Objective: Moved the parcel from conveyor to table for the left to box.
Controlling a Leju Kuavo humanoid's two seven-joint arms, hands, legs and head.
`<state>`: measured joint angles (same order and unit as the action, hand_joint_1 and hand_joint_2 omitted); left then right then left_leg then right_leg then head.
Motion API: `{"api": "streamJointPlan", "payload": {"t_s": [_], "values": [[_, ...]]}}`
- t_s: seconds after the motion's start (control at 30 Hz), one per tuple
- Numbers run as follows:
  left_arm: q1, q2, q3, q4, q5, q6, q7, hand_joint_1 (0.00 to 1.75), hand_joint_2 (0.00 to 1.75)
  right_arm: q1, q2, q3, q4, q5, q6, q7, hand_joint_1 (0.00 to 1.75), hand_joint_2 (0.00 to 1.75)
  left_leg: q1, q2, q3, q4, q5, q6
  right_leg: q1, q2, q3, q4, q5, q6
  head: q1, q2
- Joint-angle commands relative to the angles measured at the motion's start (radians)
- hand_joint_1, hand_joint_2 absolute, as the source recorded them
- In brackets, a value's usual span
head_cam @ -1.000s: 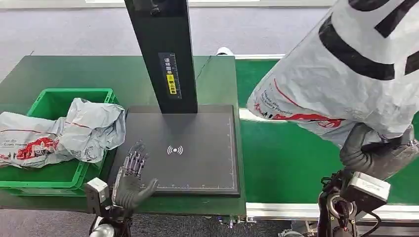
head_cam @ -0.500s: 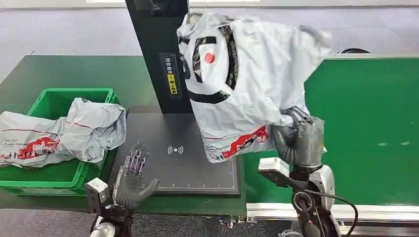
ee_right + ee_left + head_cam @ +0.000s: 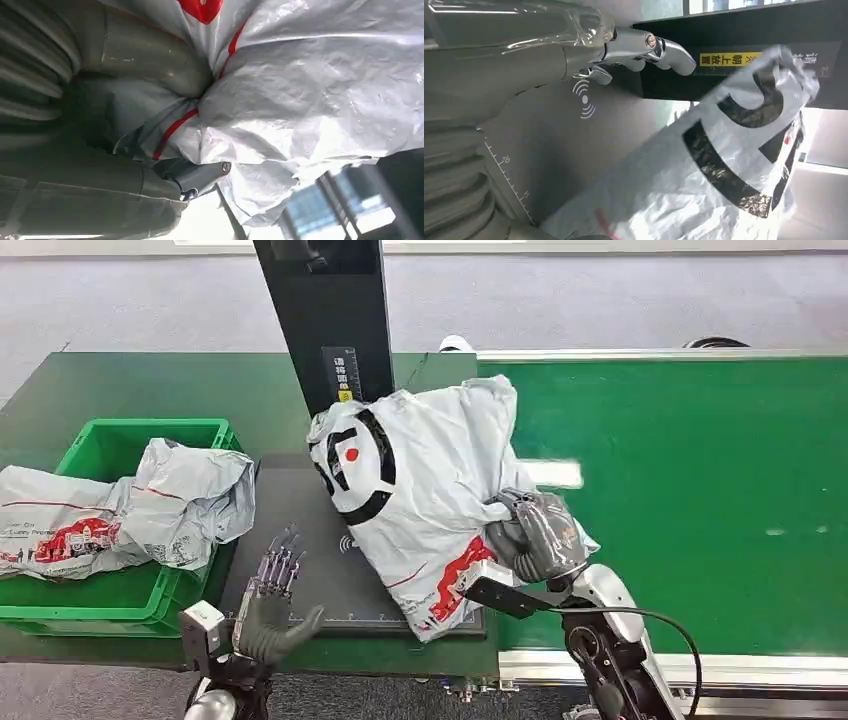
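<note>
while the right hand (image 3: 535, 537) grips the grey parcel (image 3: 420, 480) over the dark pad (image 3: 300, 500) beside the conveyor (image 3: 700, 490), the set-down step looks under way; next it should let go; the left hand (image 3: 270, 600) waits empty, fingers spread, near the green box (image 3: 150, 435).

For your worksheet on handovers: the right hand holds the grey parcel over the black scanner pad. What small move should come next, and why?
Probably the right hand should let go. The grey parcel is already held over the black scanner pad in front of the black post, and the left hand waits open beside it.
</note>
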<state>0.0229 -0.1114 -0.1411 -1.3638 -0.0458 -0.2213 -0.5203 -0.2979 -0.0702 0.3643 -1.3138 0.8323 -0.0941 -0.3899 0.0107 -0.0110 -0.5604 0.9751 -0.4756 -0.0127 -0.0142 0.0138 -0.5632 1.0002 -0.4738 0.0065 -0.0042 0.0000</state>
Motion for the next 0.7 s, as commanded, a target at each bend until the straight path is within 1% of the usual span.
{"api": "streamJointPlan", "payload": {"t_s": [0.03,0.1,0.13,0.17,0.27,0.5,0.6,0.7], "values": [[-0.031,0.014,-0.013,0.062,-0.003,-0.007,0.006,0.0,1.75,-0.106,0.004,0.082,0.134,-0.12,0.088,-0.057,1.75,1.75,0.0,0.003,0.001,0.0,0.0,0.0,0.0,0.001,0.0,0.0,0.001,-0.001,0.0,0.0],[-0.031,0.013,-0.013,0.056,-0.003,-0.008,0.008,0.0,1.75,-0.118,0.018,0.09,0.143,-0.116,0.084,-0.043,1.75,1.75,0.0,0.003,0.001,-0.001,0.0,0.0,0.0,0.001,0.0,-0.001,0.001,-0.001,0.0,0.0],[-0.026,0.01,-0.009,0.045,-0.003,-0.005,0.011,0.0,1.75,-0.122,0.034,0.087,0.148,-0.098,0.043,0.004,1.75,1.75,0.0,0.003,0.001,0.0,0.0,0.0,0.0,0.001,0.0,0.0,0.001,-0.001,0.0,0.0],[-0.025,0.011,-0.008,0.043,-0.003,-0.005,0.011,0.0,1.75,-0.124,0.037,0.088,0.147,-0.097,0.042,0.007,1.75,1.75,0.0,0.003,0.001,0.0,0.0,0.0,0.0,0.001,0.0,0.0,0.001,-0.001,0.0,0.0],[-0.016,0.008,0.0,0.031,-0.003,-0.001,0.021,0.0,1.75,-0.128,0.041,0.088,0.149,-0.094,0.033,0.068,1.75,1.75,0.0,0.003,0.001,0.0,0.0,0.0,0.001,0.001,0.0,-0.001,0.001,-0.001,0.0,0.0],[-0.015,0.009,0.0,0.031,-0.003,-0.001,0.02,0.0,1.75,-0.128,0.036,0.086,0.149,-0.094,0.033,0.066,1.75,1.75,0.0,0.002,0.001,0.0,0.0,0.0,0.001,0.001,0.0,-0.001,0.001,0.0,0.0,0.0],[-0.01,0.003,0.007,0.031,-0.007,0.002,0.025,0.0,1.75,-0.134,0.048,0.066,0.176,-0.106,0.034,0.154,1.75,1.75,0.0,0.002,0.001,0.0,0.0,0.0,0.0,0.001,0.0,0.0,0.0,0.0,0.0,0.0],[-0.002,0.001,0.011,0.027,-0.008,0.005,0.026,0.0,1.75,-0.154,0.056,0.067,0.223,-0.123,0.062,0.189,1.75,1.75,0.0,0.002,0.001,0.0,0.0,0.0,0.0,0.001,0.0,0.0,0.001,0.0,0.0,0.0]]}}
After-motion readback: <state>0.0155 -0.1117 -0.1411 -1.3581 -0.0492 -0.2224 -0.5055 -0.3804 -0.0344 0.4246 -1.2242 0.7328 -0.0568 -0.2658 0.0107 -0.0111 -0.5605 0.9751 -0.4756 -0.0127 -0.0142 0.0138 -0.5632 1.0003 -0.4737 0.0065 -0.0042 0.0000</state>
